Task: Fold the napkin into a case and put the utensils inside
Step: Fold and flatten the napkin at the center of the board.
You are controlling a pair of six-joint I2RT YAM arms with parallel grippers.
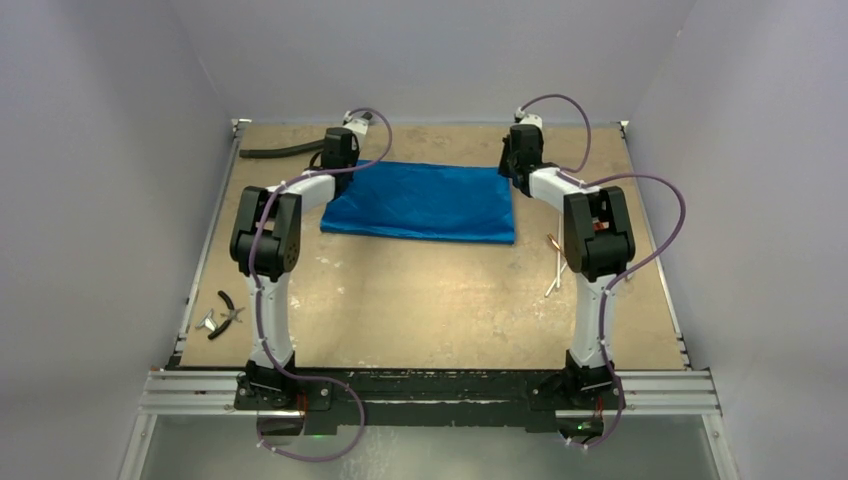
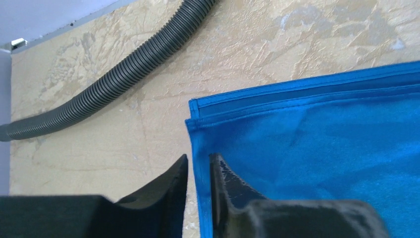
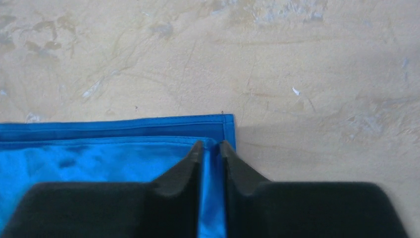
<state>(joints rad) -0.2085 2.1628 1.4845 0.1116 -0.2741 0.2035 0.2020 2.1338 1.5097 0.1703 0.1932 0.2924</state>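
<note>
Napkin [image 1: 420, 202] lies doubled and flat at upper centre of the top view, utensils [image 1: 555, 278] apart at its lower right. Left gripper [image 2: 199, 163] and right gripper [image 3: 211, 146] each straddle an upper corner, jaws a slit apart; whether they pinch cloth I cannot tell. Folding looks midway: the next move likely calls for a firm hold on one edge to make another fold.

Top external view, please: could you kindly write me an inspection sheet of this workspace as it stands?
Surface: tan, scuffed board tabletop.
Job's things: bright blue folded cloth napkin lies flat at far centre; slim metal utensils lie outside it, to the right.
Clutter: black ribbed hose far left; small dark-handled hand tool at the left edge.
Grippers: left gripper and right gripper, jaws narrowly parted, at the napkin's far corners.
Cables: purple cables loop at both sides.
Surroundings: plain pale walls.
</note>
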